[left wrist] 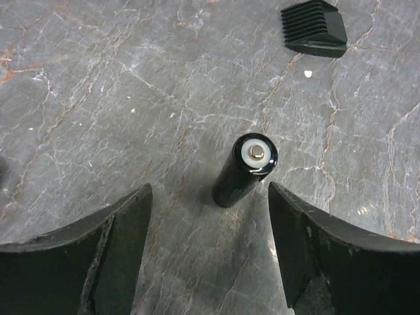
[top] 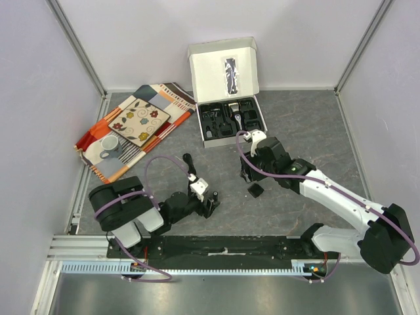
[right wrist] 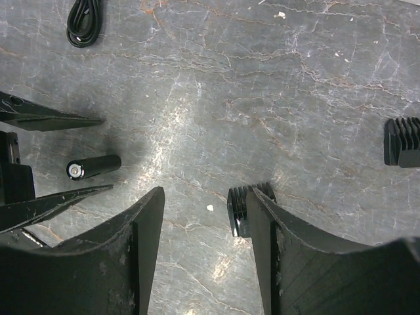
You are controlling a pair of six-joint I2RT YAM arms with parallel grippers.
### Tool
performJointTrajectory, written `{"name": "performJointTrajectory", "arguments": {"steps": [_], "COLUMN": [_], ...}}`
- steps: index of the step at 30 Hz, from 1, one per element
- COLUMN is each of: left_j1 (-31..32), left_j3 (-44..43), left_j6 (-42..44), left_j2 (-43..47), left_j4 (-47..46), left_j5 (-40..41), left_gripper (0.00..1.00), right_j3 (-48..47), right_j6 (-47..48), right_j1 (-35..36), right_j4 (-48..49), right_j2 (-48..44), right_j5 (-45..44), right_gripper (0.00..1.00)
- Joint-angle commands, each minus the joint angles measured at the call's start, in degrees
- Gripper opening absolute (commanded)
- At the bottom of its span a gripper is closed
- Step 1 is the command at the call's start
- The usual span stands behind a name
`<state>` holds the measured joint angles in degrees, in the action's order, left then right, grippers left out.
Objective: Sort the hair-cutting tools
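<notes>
My left gripper (top: 211, 202) (left wrist: 209, 190) is open, low over the table. A tiny black cylinder (left wrist: 244, 170) with a white end stands just ahead of its fingertips, untouched; it also shows in the right wrist view (right wrist: 93, 167). My right gripper (top: 247, 174) (right wrist: 207, 193) is open and empty. A black comb attachment (right wrist: 240, 210) lies on the table beyond its right finger, partly hidden. Another comb (right wrist: 401, 141) lies to the right. One comb (top: 255, 189) (left wrist: 315, 27) sits between the arms. The cord (top: 188, 159) (right wrist: 85, 20) lies coiled further back. The clipper (top: 235, 115) rests in the box tray.
The white box (top: 223, 69) with its lid up and black tray (top: 209, 122) stands at the back centre. A patterned cloth (top: 141, 118) with a white cup (top: 109, 146) lies at the back left. The two grippers are close together.
</notes>
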<state>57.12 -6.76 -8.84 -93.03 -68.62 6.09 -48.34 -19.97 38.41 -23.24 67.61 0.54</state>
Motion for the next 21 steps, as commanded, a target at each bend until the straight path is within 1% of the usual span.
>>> {"name": "performJointTrajectory", "arguments": {"steps": [1,3,4,6,7,9,10,12,13,16,18,20,21], "left_j1": [1.1,1.8,2.0,2.1,2.2,2.3,2.3,2.3,2.3,2.4,2.5,2.9,3.1], "left_j3": [0.9,0.6,0.5,0.4,0.1,-0.3,-0.5,-0.5,-0.4,-0.4,-0.5,-0.8,-0.7], "left_j6": [2.6,2.8,3.1,3.4,3.5,3.7,3.8,3.7,3.7,3.7,3.3,3.0,3.0], "left_j2": [-4.5,-5.1,-5.3,-5.8,-5.8,-5.8,-6.1,-6.7,-7.5,-8.7,-9.0,-8.0,-7.3], "left_j4": [-18.9,-19.4,-19.9,-21.4,-21.4,-21.5,-21.6,-22.8,-24.3,-26.7,-26.7,-26.7,-26.6], "left_j5": [3.6,3.9,4.2,4.3,4.2,3.8,3.8,3.8,3.8,3.8,3.2,3.1,3.1], "left_gripper": [0.78,0.77,0.73,0.68,0.62,0.58,0.52,0.45,0.39,0.36,0.32,0.2,0.16], "right_j3": [0.8,0.9,0.9,1.0,1.1,1.1,1.1,1.1,1.1,1.1,1.1,1.1,1.1], "right_j6": [0.2,0.2,0.3,0.0,0.0,-0.2,-0.2,-0.3,-0.2,-0.2,-0.3,-0.3,-0.4], "right_j1": [0.4,0.6,0.6,0.6,0.8,0.9,1.0,1.2,1.4,1.6,1.8,1.8,1.9], "right_j4": [2.6,2.6,2.6,2.7,2.7,2.9,2.9,2.6,2.4,1.9,1.5,1.3,1.0], "right_j2": [0.8,0.9,1.0,1.1,1.2,1.3,1.3,1.1,0.9,0.3,0.1,-0.4,-0.6], "right_j5": [1.4,1.3,1.3,1.3,1.3,1.3,1.3,1.4,1.4,1.2,1.1,1.0,0.9], "right_gripper": [0.61,0.61,0.61,0.61,0.6,0.6,0.6,0.59,0.6,0.59,0.6,0.59,0.59]}}
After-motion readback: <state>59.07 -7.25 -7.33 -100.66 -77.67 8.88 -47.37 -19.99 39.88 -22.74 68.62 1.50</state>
